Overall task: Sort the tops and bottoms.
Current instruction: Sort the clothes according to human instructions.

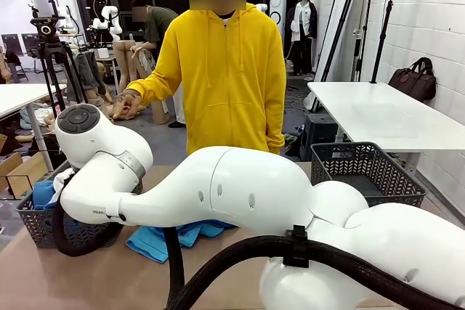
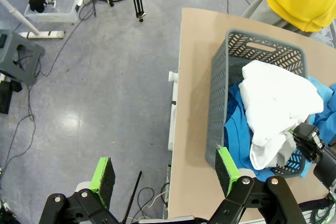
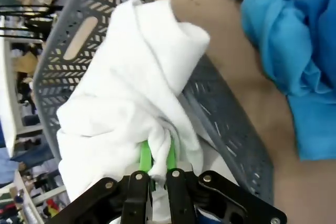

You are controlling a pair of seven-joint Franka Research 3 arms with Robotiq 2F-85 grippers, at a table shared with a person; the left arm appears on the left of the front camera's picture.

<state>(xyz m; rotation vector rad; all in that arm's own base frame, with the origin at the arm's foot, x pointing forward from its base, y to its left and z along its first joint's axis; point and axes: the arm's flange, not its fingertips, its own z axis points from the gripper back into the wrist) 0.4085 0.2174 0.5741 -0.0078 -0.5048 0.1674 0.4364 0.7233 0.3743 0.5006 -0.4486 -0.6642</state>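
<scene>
My right gripper [image 3: 157, 157] has its 2 fingers clamped on the white garment [image 3: 131, 93], which is heaped over the rim of the grey mesh basket [image 3: 63, 51], on top of a blue garment [image 2: 239, 129] inside. My left gripper [image 2: 165, 174] hangs empty, fingers wide apart, above the table [image 2: 194, 77] edge beside that basket. A turquoise garment [image 3: 294, 51] lies on the table just beside the basket

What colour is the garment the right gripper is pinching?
White: the garment shows best in the right wrist view.
</scene>
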